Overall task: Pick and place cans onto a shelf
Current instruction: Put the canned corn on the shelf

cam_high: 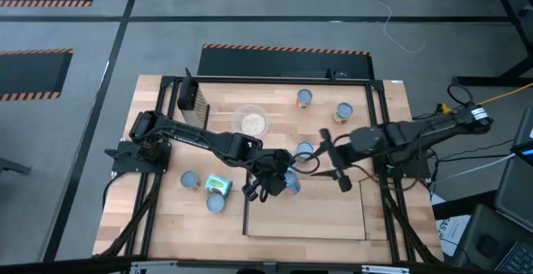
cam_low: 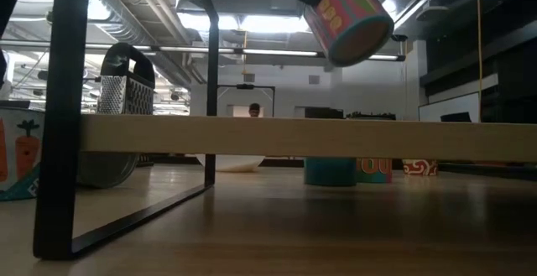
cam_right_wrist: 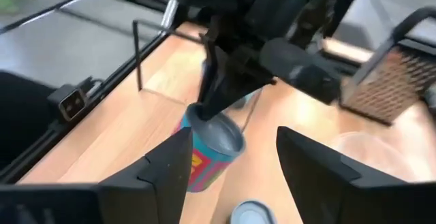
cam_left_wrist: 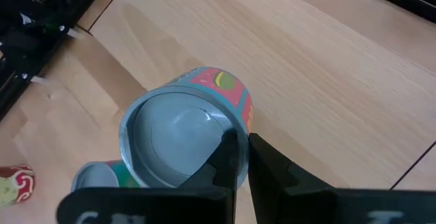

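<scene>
A light butcher-block table (cam_high: 166, 224) carries the wooden shelf (cam_high: 308, 216) panel, a box grater (cam_high: 193, 99) and a clear bowl (cam_high: 251, 122); grey floor with striped hazard tape surrounds it. In the low view the lifted pink-and-teal can (cam_low: 348, 16) is cut off at the top, its holder partly visible. The left gripper (cam_high: 271, 181) reaches over the shelf's corner, fingers pinched on that can's rim, the can tilted between them. The right gripper (cam_right_wrist: 231, 149) hovers just beside, fingers spread wide, empty.

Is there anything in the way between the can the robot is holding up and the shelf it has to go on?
Nothing visible blocks it. The left gripper holds the pink-and-teal can by its rim, tilted in the air above the shelf. The part of the shelf nearest it looks bare. The right gripper hovers open close by, beside the can, not under it.
</scene>
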